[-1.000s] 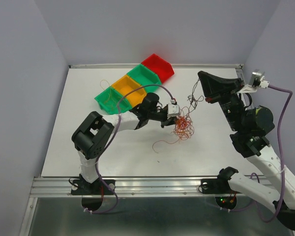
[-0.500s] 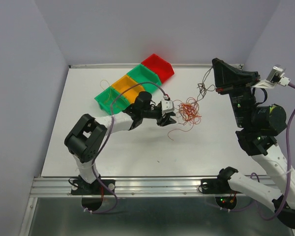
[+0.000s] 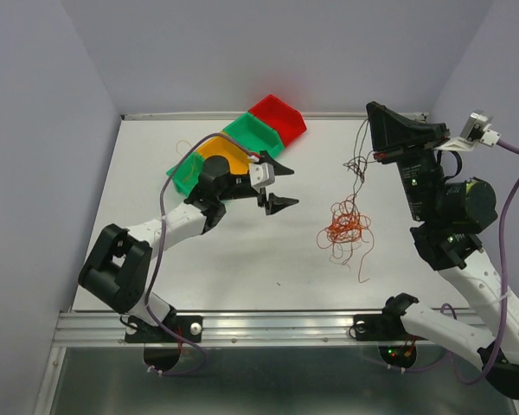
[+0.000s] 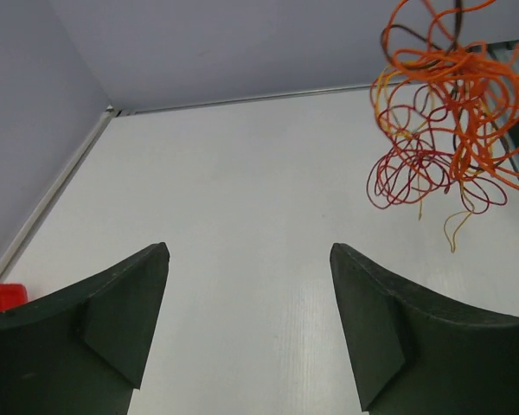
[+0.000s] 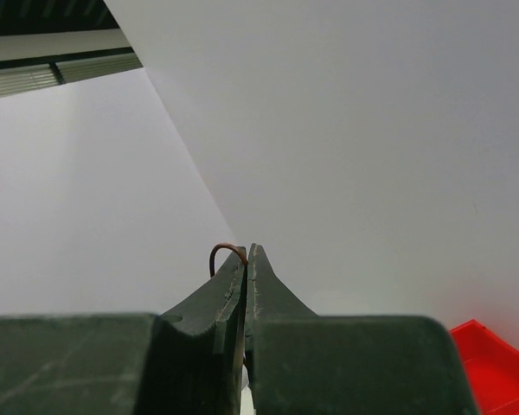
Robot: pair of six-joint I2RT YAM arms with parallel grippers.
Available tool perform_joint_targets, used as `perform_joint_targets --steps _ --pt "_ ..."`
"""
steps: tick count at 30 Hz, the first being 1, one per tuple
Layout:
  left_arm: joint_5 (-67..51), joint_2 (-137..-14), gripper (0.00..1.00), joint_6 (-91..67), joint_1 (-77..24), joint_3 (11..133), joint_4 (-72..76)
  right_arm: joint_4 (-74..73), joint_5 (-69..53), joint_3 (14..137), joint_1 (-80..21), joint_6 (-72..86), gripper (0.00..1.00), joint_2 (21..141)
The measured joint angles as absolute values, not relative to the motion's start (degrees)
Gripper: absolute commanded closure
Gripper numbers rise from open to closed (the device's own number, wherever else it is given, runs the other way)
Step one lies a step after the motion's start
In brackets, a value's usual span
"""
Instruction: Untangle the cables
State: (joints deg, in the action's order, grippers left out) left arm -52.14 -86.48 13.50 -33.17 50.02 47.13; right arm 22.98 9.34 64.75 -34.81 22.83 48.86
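The cables [image 3: 345, 228] are a loose tangle of thin orange, red and darker curly wires toward the right of the table. Dark strands run up from it to my right gripper [image 3: 372, 130], which is raised above the table. In the right wrist view that gripper [image 5: 247, 251] is shut, with a brown wire loop [image 5: 225, 250] sticking out at its tips. My left gripper [image 3: 279, 187] is left of the tangle, open and holding nothing. In the left wrist view the gripper [image 4: 249, 252] has its fingers wide apart, and the cables [image 4: 441, 112] hang at the upper right, apart from them.
A diagonal row of bins sits at the back of the table: red [image 3: 278, 117], green [image 3: 253, 133], orange [image 3: 222, 152] and green [image 3: 185, 174]. The left arm reaches beside the orange one. The metal rail [image 3: 268, 322] runs along the near edge. Walls close in on three sides.
My left gripper opened, let go of the tangle and drew back to the left. The tangle swung right and now hangs from the right gripper alone.
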Motion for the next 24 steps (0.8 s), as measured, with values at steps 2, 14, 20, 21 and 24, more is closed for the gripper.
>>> perform_joint_targets --steps 2,14,20,21,24 --pt "-53.7 -85.3 0.13 14.9 -34.6 50.0 46.1 22.9 8.7 64.8 -34.8 23.3 0.99 49.3" --pt "-53.1 -82.2 0.20 23.0 -44.1 52.0 37.0 23.0 5.9 64.8 -34.8 26.0 0.99 51.8" --pt "-47.9 -86.9 0.16 23.9 -44.9 56.7 34.7 23.0 4.4 64.8 -34.8 27.3 1.00 54.1" --pt "-46.8 -87.4 0.14 23.7 -44.9 57.1 34.3 23.0 4.3 64.8 -34.8 27.4 0.99 54.3" --pt "-43.2 -88.9 0.16 23.4 -45.0 57.8 33.8 23.2 4.0 64.8 -34.8 27.8 0.99 54.4"
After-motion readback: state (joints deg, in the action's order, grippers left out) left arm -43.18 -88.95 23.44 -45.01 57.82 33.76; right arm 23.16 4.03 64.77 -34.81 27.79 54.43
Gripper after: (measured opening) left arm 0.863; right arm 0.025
